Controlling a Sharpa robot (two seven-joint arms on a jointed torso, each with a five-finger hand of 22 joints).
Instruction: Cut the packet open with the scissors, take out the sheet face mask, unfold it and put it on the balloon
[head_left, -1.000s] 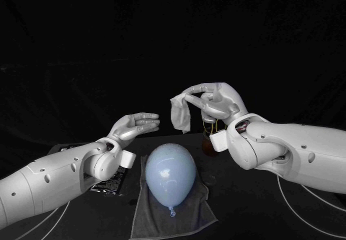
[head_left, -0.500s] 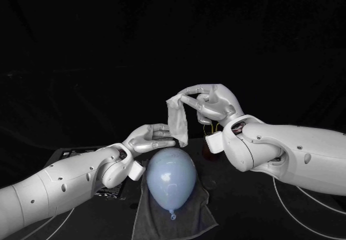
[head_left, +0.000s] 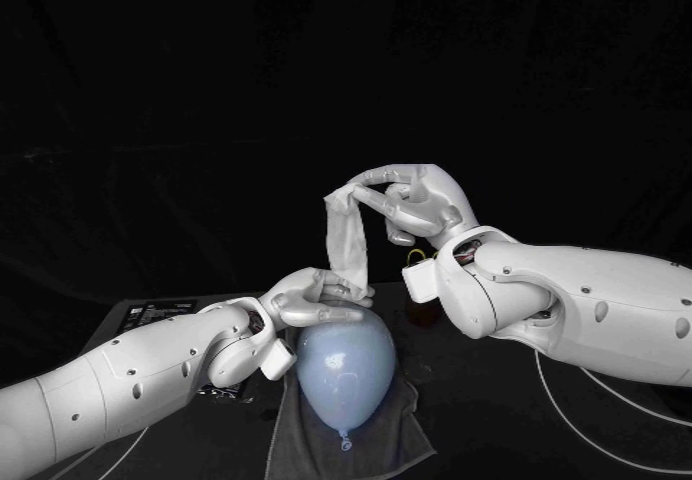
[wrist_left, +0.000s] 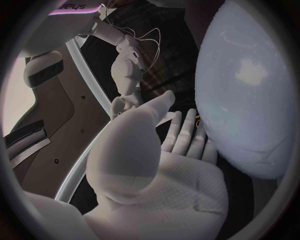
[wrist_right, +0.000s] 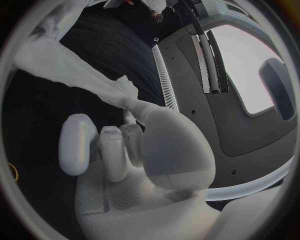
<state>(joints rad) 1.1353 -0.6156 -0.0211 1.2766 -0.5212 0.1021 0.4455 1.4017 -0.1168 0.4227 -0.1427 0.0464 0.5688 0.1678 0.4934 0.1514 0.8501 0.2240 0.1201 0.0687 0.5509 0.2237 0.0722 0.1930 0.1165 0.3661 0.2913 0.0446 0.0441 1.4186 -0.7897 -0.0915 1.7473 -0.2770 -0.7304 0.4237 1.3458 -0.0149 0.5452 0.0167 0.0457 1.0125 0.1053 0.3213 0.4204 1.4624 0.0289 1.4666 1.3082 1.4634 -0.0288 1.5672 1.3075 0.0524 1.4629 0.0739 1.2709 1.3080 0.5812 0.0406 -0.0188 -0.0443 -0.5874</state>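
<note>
We're at the unfolding stage! The right hand is raised above the tabletop, fingers pinched on the top of the sheet mask. The mask hangs as a folded strip, its lower end just over the balloon, which lies on a grey towel. The left hand is right at that lower end, fingers held out nearly straight beside it, but I cannot tell whether they have nipped the edge. Next, I'd judge, it needs a sure pinch on one layer and a gentle pull apart, without nudging the balloon.
</note>
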